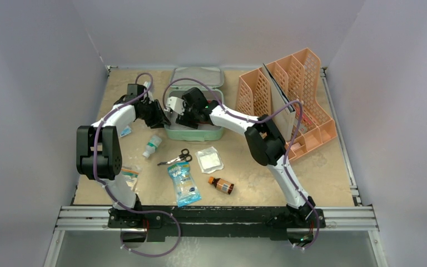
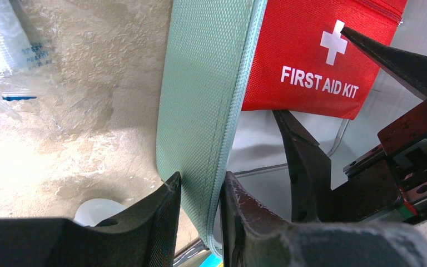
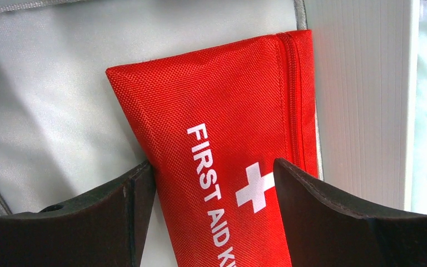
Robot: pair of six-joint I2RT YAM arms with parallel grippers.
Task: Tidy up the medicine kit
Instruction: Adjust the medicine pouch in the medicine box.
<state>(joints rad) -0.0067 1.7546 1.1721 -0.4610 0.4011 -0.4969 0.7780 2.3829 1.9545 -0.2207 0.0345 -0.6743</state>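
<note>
The medicine kit point(image 1: 194, 133) is a mint-green case at the back middle, open, with its lid point(image 1: 197, 75) lying behind it. My left gripper point(image 1: 164, 119) is at its left wall. In the left wrist view it point(image 2: 201, 178) is shut on that woven-textured green wall point(image 2: 205, 83). A red "FIRST AID KIT" pouch point(image 3: 217, 100) lies inside on the white lining. My right gripper point(image 3: 212, 166) hangs over it with jaws wide apart, the pouch between them. The pouch point(image 2: 311, 50) and the right fingers point(image 2: 306, 161) also show in the left wrist view.
A peach mesh rack point(image 1: 289, 100) stands at the back right. In front of the kit lie a white bottle point(image 1: 152, 146), scissors point(image 1: 176, 158), a white gauze packet point(image 1: 209, 159), a blue packet point(image 1: 183, 183) and a brown bottle point(image 1: 221, 184). Small packets point(image 1: 129, 173) lie at the left.
</note>
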